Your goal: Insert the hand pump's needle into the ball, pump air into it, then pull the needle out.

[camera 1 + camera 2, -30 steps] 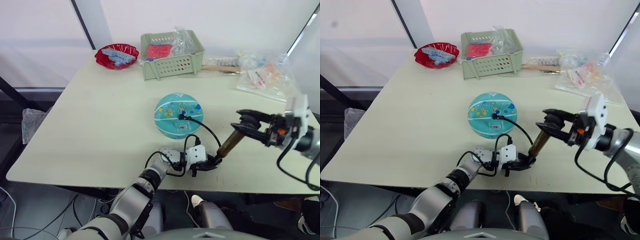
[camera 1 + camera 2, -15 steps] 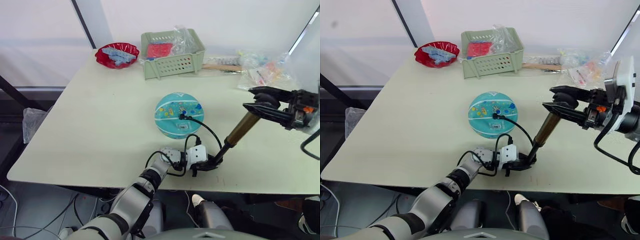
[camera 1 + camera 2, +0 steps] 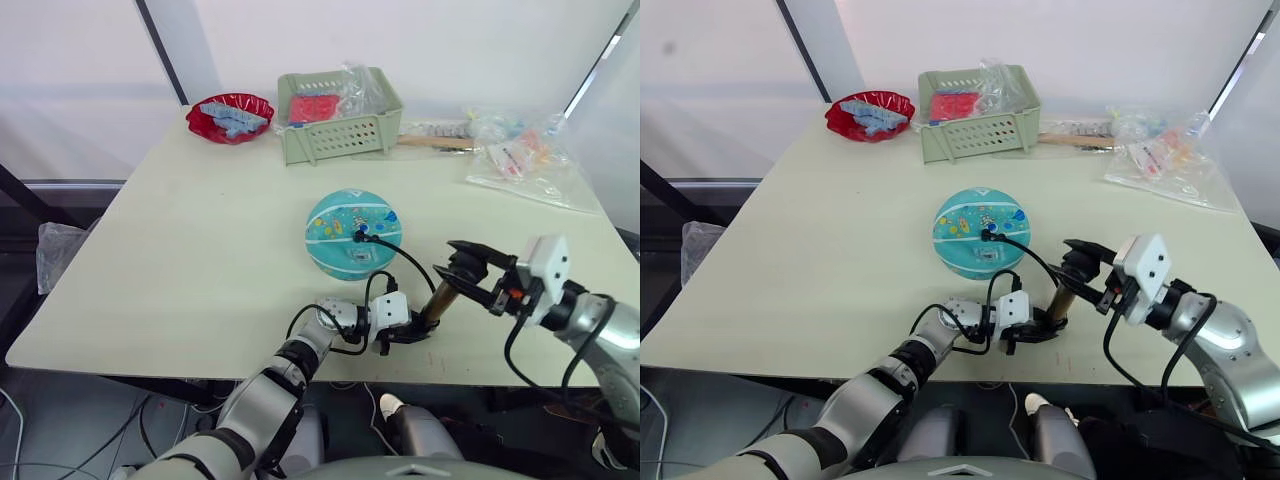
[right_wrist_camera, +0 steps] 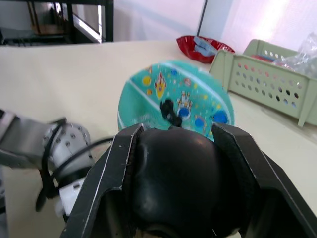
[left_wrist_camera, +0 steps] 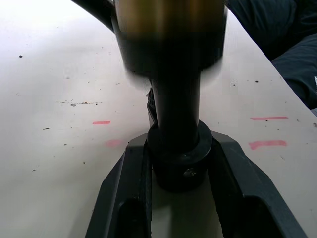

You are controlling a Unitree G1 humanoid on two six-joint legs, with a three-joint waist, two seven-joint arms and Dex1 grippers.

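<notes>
Now pump handle [image 4: 176, 181] between right fingers [image 4: 106, 186].

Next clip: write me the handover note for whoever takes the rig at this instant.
Left gripper: shut on the hand pump's base, near the table's front edge.
Right gripper: shut on the pump's handle, pushed down close to the barrel.
Ball: on the table beyond the pump, the hose running to its top.
Done: needle looks inserted; pumping under way.
Left: finish pumping, pull the needle out.
</notes>
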